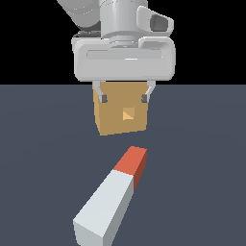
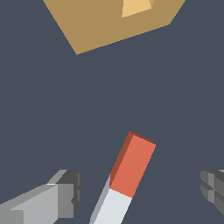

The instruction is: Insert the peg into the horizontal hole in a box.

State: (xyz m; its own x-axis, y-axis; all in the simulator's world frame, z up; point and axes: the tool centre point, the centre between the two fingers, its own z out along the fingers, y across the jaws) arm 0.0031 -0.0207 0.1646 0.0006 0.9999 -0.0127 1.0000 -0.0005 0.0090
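Note:
The peg (image 1: 111, 198) lies flat on the dark floor, its red end (image 1: 131, 160) pointing toward the box (image 1: 121, 109). The tan box stands beyond it, with the small square hole (image 1: 128, 114) in the face toward the peg. My gripper (image 1: 124, 98) hangs high above the floor, open and empty. In the wrist view the gripper (image 2: 140, 188) has its fingers (image 2: 65, 192) spread on either side of the peg (image 2: 113, 209), over the join of the red end (image 2: 133, 162) and the white part. The box (image 2: 109, 24) and the hole (image 2: 138, 6) show ahead of the peg.
Only the flat dark grey floor (image 1: 202, 168) surrounds the peg and the box. The background above the floor's far edge is black.

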